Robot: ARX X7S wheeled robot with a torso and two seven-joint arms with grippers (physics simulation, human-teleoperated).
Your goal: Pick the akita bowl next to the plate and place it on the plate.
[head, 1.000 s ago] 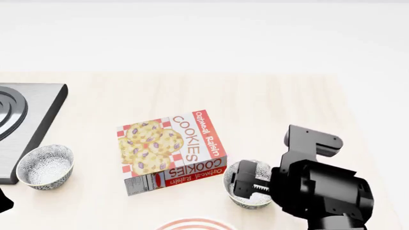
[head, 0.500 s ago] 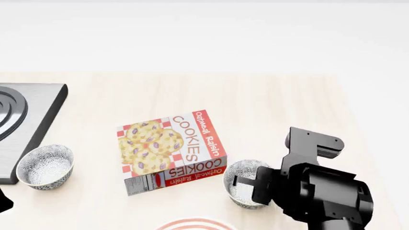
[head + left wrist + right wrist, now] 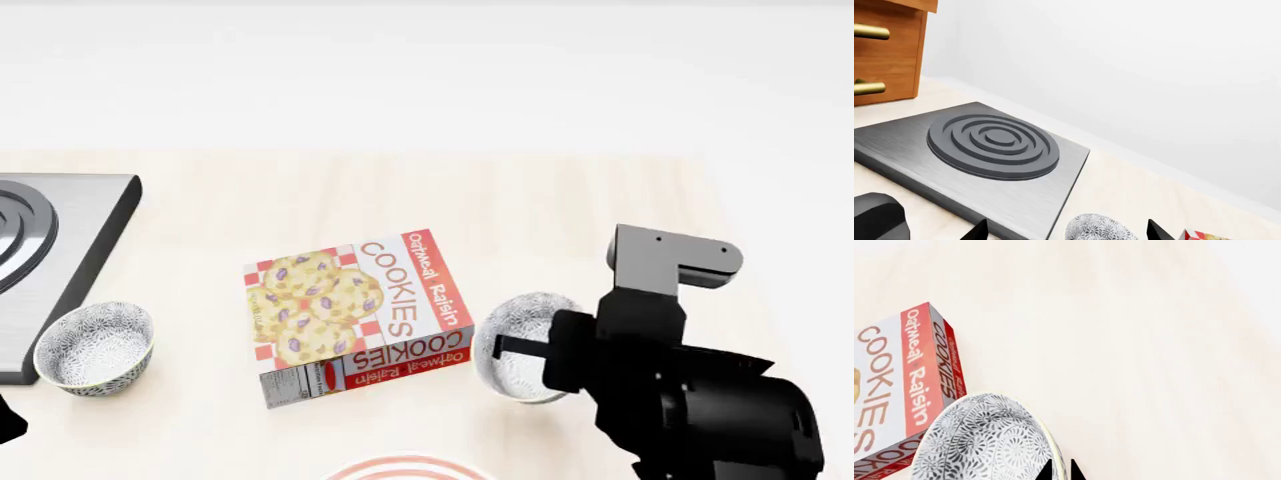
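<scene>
The akita bowl (image 3: 518, 338) hangs above the table just right of the cookie box, roughly upright with its pale inside facing up. My right gripper (image 3: 523, 350) is shut on its rim; in the right wrist view the two fingertips (image 3: 1047, 472) pinch the rim of this bowl (image 3: 984, 440), and the gripper (image 3: 1061, 472) sits at the bottom edge. Only the top arc of the plate (image 3: 400, 468) shows at the head view's bottom edge. My left gripper (image 3: 1066, 233) stands open, a second speckled bowl (image 3: 1099, 227) ahead of it.
A cookie box (image 3: 358, 313) lies flat at the table's centre. The second speckled bowl (image 3: 94, 348) sits at the left beside a grey stove plate (image 3: 80, 230). A wooden drawer unit (image 3: 884, 50) stands behind the stove (image 3: 994, 142).
The right gripper has lifted the bowl off the table and kept it roughly upright. The wrist has risen. The left arm and other things have not moved.
</scene>
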